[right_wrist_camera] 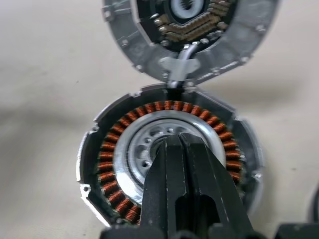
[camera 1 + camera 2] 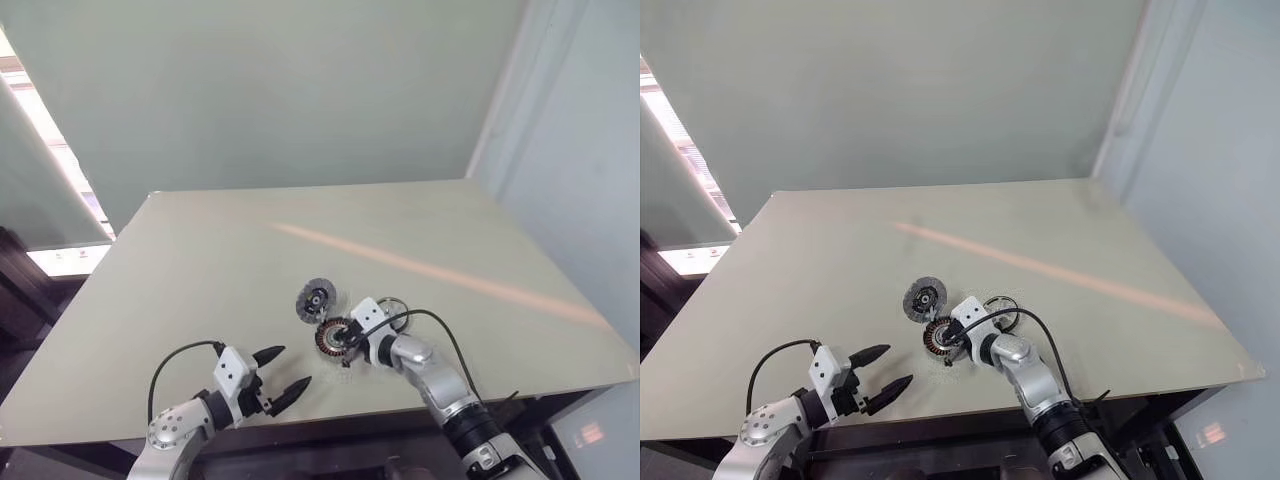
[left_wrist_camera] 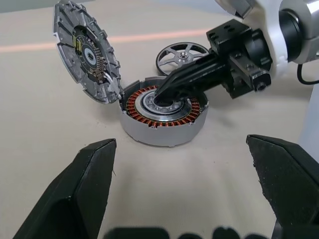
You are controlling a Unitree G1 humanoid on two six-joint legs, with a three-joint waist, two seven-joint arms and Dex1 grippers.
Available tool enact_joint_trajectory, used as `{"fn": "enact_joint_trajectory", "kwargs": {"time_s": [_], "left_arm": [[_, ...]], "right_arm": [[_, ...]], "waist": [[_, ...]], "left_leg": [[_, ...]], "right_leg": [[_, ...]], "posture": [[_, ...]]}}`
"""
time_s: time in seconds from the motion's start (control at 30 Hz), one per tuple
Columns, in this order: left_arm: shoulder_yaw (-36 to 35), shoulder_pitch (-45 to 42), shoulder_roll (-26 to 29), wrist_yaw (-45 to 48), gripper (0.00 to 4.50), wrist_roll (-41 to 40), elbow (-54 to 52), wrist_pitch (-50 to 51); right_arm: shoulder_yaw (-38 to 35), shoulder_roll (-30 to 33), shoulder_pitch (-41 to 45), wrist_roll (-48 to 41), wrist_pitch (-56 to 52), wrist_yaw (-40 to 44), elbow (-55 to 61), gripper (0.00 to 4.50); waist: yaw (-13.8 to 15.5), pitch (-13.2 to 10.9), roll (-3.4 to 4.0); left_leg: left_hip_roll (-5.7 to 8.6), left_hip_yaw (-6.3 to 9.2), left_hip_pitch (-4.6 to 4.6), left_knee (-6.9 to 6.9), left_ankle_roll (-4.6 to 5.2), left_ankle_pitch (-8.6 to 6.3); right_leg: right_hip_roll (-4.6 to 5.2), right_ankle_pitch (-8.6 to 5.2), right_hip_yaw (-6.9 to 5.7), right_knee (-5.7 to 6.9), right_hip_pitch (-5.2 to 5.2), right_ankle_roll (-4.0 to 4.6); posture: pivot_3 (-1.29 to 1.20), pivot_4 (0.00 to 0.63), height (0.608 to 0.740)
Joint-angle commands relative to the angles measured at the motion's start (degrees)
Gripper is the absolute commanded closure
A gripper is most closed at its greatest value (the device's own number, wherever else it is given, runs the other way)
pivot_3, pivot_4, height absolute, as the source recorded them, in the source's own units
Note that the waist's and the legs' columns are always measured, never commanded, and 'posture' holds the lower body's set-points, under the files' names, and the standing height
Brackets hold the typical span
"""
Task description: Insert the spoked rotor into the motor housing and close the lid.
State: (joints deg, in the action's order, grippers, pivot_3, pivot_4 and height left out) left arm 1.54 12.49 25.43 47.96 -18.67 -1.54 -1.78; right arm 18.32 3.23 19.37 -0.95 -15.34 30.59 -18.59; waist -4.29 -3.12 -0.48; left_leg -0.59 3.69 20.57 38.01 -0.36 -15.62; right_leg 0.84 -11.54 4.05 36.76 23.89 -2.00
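Silver spoked rotor: lies flat on the table, just behind the motor housing, not yet inserted. Housing: open, copper coils up, ready to receive it. Lid: hinged upright at the housing's rim, clear of the bore. Right gripper: I have it clenched empty, tips in the housing's centre, probably steadying it. Left gripper: spread wide, near, holding nothing, in reserve.

Even soft lighting, pinkish light streak across table, near claw fingers blurred
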Motion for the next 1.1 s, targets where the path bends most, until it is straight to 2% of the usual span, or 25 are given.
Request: {"fn": "enact_joint_trajectory", "kwargs": {"time_s": [0.03,0.13,0.43,0.47,0.63,0.8,1.1], "left_arm": [[-0.6,-0.7,0.0,-0.1,0.00,0.4,-0.7,-1.2],[-0.4,-0.8,-0.1,-0.1,0.00,0.4,-0.6,-1.2],[-0.3,-1.1,-0.5,0.2,0.00,0.5,-0.1,-1.4],[-0.3,-1.2,-0.5,0.2,0.00,0.5,0.0,-1.4],[-0.2,-1.9,-0.6,0.4,0.00,0.5,0.6,-1.5],[0.3,-2.4,-1.0,0.6,0.00,0.6,1.2,-1.8],[0.2,-2.8,-1.2,1.0,0.00,0.8,1.6,-2.0]], "right_arm": [[-2.4,0.8,0.7,-3.6,-3.6,2.3,9.5,4.32],[-3.8,1.5,0.4,-5.4,-7.0,2.7,14.5,3.55],[-14.4,2.7,0.2,-11.3,-17.1,-4.0,24.3,0.28],[-15.6,3.1,0.0,-12.0,-18.8,-4.8,25.2,0.04],[-22.3,3.1,-1.0,-15.9,-28.7,-9.9,26.9,0.04],[-34.3,-1.3,-1.3,-23.2,-38.6,-17.3,23.7,0.04],[-42.9,-5.5,-0.1,-31.6,-43.9,-20.4,17.0,0.04]], "waist": [[0.0,0.0,0.00],[0.0,0.0,0.00],[0.1,0.0,0.00],[0.1,0.0,0.00],[0.1,0.0,0.00],[0.0,0.0,0.02],[-0.1,0.0,0.15]], "left_leg": [[0.00,0.00,0.01,0.00,0.00,0.00],[0.00,0.01,0.00,-0.04,0.00,0.00],[0.01,0.01,0.01,-0.01,0.00,0.00],[0.01,0.01,0.01,-0.02,0.00,0.00],[0.01,0.00,0.04,-0.04,0.00,0.00],[0.01,-0.01,0.05,-0.05,0.00,0.00],[0.00,-0.06,0.06,-0.12,0.01,0.00]], "right_leg": [[0.00,0.00,0.00,0.00,0.01,0.00],[-0.01,0.00,-0.01,0.00,0.02,0.00],[0.01,0.00,-0.01,-0.01,0.01,0.00],[0.01,0.00,-0.01,0.00,0.02,0.00],[0.00,0.00,0.00,-0.01,0.04,0.00],[0.00,0.00,0.01,0.00,0.07,0.00],[-0.01,0.00,0.04,-0.01,0.11,0.00]], "posture": [[0.00,0.000,0.740],[0.00,0.000,0.740],[0.00,0.000,0.740],[0.00,0.000,0.740],[0.00,0.000,0.740],[0.00,0.000,0.740],[0.00,0.000,0.740]]}}
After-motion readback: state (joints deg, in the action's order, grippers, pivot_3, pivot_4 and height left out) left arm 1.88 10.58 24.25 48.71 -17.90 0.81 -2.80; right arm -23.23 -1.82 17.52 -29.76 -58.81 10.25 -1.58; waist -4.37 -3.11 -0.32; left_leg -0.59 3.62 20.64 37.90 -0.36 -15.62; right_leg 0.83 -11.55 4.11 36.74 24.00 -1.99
